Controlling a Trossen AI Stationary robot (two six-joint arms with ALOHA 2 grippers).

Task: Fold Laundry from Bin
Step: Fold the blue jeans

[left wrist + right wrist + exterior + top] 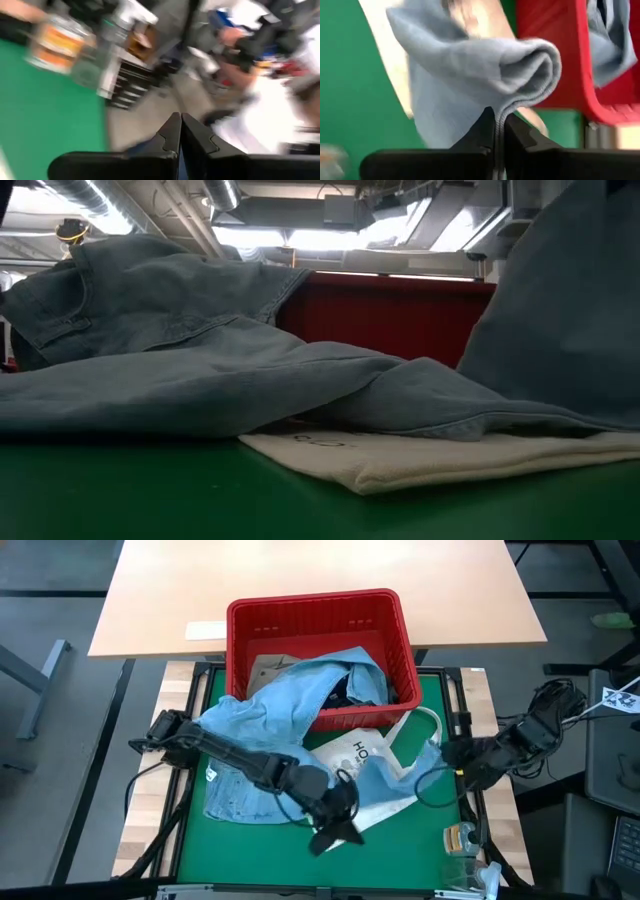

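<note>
The light blue denim garment (270,725) lies half out of the bin (320,615), its far part draped over the red near rim and its bulk spilling down and leftward across the green mat (400,855) of the desk, so its long axis runs from the bin toward the near left. A white tote bag (365,755) lies under and just right of it. The right pincer (452,755) sits at the garment's right edge, near the bin's near right corner, its jaws clamped on a fold of light blue cloth (485,65) that bunches just past its tips (the right wrist view shows the hem pinched between them). The left pincer (335,830) reaches over the garment to its near edge, jaws pressed together; whether cloth is caught in them I cannot tell. The right arm is therefore nearer the bin end, the left nearer the free end, which suggests drawing the denim toward the near side to clear the rim.
</note>
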